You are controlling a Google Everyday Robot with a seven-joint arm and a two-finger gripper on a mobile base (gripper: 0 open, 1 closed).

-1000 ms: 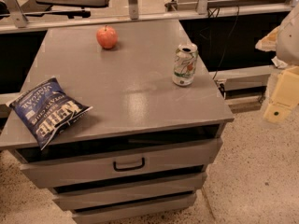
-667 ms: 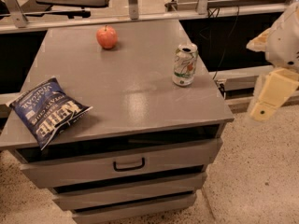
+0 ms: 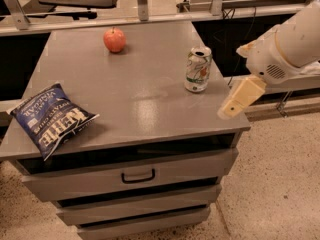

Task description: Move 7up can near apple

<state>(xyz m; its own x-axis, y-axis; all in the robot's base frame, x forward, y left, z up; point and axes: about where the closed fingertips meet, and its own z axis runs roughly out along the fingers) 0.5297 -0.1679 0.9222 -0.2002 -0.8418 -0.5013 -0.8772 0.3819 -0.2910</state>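
The 7up can (image 3: 198, 69), white-silver with green and red marks, stands upright near the right edge of the grey cabinet top (image 3: 135, 84). The apple (image 3: 114, 39), red-orange, sits at the back middle of the top, well to the left of the can. My gripper (image 3: 241, 97), cream-coloured, hangs over the cabinet's right front corner, right of the can and a little nearer, not touching it. It holds nothing.
A blue chip bag (image 3: 49, 119) lies at the front left of the top. The cabinet has drawers (image 3: 135, 174) below. A metal rail (image 3: 150, 19) runs behind the cabinet. Speckled floor lies to the right.
My arm and gripper have moved left from the right edge of the view towards the cabinet's right front corner. The can, apple and bag have not moved.
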